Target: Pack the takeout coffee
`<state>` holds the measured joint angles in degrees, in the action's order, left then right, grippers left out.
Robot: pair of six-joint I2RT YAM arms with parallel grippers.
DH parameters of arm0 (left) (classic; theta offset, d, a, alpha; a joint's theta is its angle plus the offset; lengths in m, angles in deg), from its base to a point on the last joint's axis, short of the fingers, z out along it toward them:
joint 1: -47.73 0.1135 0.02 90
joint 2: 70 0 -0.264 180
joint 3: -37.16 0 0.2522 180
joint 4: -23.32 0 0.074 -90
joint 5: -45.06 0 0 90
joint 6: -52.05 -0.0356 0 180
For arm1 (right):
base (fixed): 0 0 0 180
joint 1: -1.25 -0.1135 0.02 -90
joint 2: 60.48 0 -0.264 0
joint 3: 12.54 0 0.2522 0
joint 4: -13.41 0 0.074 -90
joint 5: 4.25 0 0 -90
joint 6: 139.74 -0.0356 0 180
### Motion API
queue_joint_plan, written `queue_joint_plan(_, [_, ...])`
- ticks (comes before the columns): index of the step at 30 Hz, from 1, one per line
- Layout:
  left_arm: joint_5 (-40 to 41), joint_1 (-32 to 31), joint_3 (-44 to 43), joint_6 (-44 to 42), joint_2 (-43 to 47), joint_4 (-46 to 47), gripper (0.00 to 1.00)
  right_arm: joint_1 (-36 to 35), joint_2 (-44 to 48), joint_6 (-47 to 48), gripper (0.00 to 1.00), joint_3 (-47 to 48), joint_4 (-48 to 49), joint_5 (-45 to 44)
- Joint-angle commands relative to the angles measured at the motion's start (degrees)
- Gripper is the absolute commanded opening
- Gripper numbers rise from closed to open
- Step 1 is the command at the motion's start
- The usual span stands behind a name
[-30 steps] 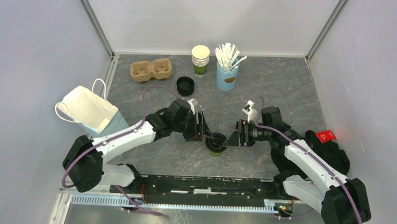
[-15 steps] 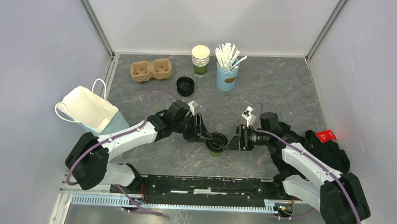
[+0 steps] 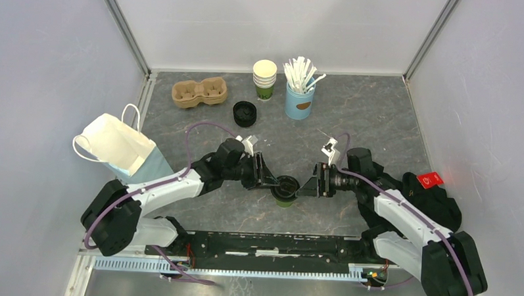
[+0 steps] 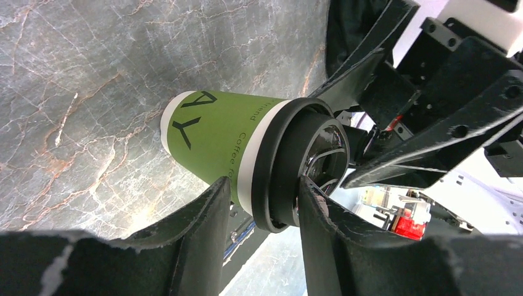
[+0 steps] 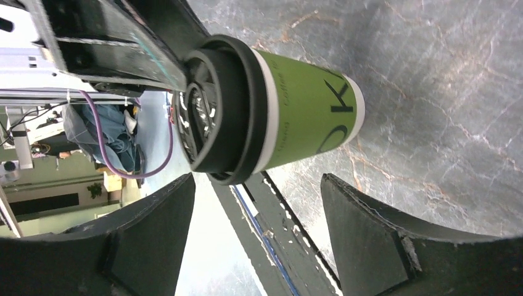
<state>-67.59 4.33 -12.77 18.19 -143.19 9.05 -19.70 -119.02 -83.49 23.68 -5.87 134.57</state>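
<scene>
Takeout coffee [image 3: 285,190]: upright on tabletop [image 3: 352,118], near centre, between both arms.
Left end effector [image 3: 273,182]: fingers [image 4: 203,240] clamped on black lid rim, from left.
Right end effector [image 3: 302,187]: fingers [image 5: 376,246] spread wide, tips just beside cup's right side.
Far side: cup stack [image 3: 264,79], loose lids [image 3: 245,113], cup carrier [image 3: 199,92].
Left: white paper bag [image 3: 118,146].

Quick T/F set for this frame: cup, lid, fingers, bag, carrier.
1. The takeout coffee stands upright on the table between the left gripper and right gripper. True.
2. Its lid is off. False: the black lid sits on the cup.
3. The right gripper's fingers are spread wide. True.
4. The paper bag lies on the robot's right. False: it lies on the left.
5. The cup carrier holds a cup. False: both wells are empty.
</scene>
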Motion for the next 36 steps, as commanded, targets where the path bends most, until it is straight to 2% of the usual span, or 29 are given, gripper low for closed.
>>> queue_joint_plan(1, [2.88, -0.11, 3.38, -1.70, -3.08, -9.12, 0.50, 0.15, 1.40, -0.72, 0.81, 3.34, 1.00, 0.79])
queue_joint_plan(5, [2.58, -0.11, 2.22, -2.20, -2.81, -9.02, 0.52, 0.12, 0.61, -0.37, 0.80, 3.51, 1.53, 0.05])
queue_joint_plan(7, [2.05, -0.11, 0.79, -2.64, -2.84, -9.41, 0.56, 0.09, -0.35, 0.60, 0.76, 3.29, 0.73, -0.07])
queue_joint_plan(12, [1.94, -0.11, -5.07, -3.65, 0.50, -13.34, 0.79, 0.71, 0.70, 0.65, 0.74, 3.67, -0.48, 0.10])
queue_joint_plan(16, [3.60, -0.11, -7.81, -3.28, 4.24, -16.19, 0.88, 2.58, 3.38, -3.07, 0.74, 0.97, 2.54, 1.83])
queue_joint_plan(18, [4.13, -0.11, -7.84, -2.39, 5.79, -16.42, 0.89, 3.74, 4.52, -3.58, 0.74, 0.50, 2.45, 2.77])
queue_joint_plan(22, [6.11, 0.10, -6.91, -1.18, 7.95, -17.19, 0.87, 5.09, 5.73, -3.06, 0.74, 0.25, 2.01, 3.44])
queue_joint_plan(24, [6.14, 0.15, -6.14, -1.00, 7.55, -17.51, 0.78, 5.24, 4.85, -1.91, 0.74, -0.23, 0.99, 3.13])
queue_joint_plan(26, [4.79, 0.15, -5.39, -0.90, 6.46, -16.82, 0.65, 5.24, 3.64, -1.21, 0.72, -0.93, 0.75, 3.02])
queue_joint_plan(28, [2.89, 0.15, -4.65, -0.50, 5.17, -14.93, 0.58, 5.22, 3.16, -0.91, 0.71, -1.25, 1.64, 3.13])
queue_joint_plan(36, [0.70, 0.07, -3.55, 0.90, 3.14, -9.65, 0.55, 5.24, 2.16, -0.50, 0.64, -2.08, 2.47, 3.30])
